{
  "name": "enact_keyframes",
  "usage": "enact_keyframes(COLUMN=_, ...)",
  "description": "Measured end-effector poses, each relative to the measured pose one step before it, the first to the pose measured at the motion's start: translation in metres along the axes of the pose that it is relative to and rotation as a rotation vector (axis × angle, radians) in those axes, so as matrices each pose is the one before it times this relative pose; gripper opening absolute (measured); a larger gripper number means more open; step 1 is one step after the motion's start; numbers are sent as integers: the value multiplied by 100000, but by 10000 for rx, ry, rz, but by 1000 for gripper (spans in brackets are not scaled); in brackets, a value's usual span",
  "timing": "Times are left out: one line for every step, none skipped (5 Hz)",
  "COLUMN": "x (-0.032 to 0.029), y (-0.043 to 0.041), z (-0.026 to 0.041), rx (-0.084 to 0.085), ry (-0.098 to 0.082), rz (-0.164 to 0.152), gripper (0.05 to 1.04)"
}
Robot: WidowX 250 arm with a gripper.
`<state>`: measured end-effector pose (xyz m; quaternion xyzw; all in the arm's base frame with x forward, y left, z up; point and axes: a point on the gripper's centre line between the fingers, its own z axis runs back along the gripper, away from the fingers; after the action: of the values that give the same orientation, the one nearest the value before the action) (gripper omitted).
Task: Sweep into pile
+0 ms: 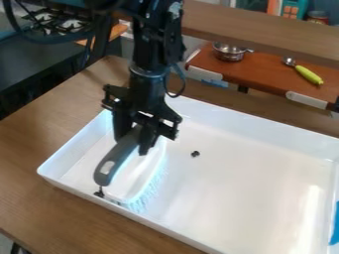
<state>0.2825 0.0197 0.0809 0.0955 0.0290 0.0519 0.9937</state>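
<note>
My gripper [136,141] hangs over the left part of the white tray [238,173], shut on the grey handle of the brush [118,158]. The brush's white head and pale bristles lie along the right of the handle, low in the tray. A small dark clump [195,154] rests on the tray floor to the right of the brush. More dark bits [99,194] are by the tray's near-left wall, just below the handle's end.
A blue object [334,225] is at the tray's right edge. Behind the wooden table [33,134], a brown shelf holds a metal pot [229,51] and a utensil with a yellow-green handle [309,75]. A stove stands at the upper left.
</note>
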Motion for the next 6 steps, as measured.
enact_keyframes(x=58, y=1878, z=-265, rx=385, ry=49, rz=147, gripper=480)
enact_keyframes(x=-88, y=1422, z=-451, rx=407, ry=24, rz=0, gripper=481)
enact_keyframes(x=-645, y=34, z=359, rx=-69, ry=97, rz=-129, gripper=480)
enact_keyframes(x=-837, y=-1810, z=2246, rx=-649, ry=32, rz=-223, gripper=480)
enact_keyframes(x=699, y=-3472, z=3656, rx=-676, ry=-368, rz=-35, gripper=480)
enact_keyframes(x=1077, y=-3484, z=3867, rx=-457, ry=-696, rz=66, gripper=480)
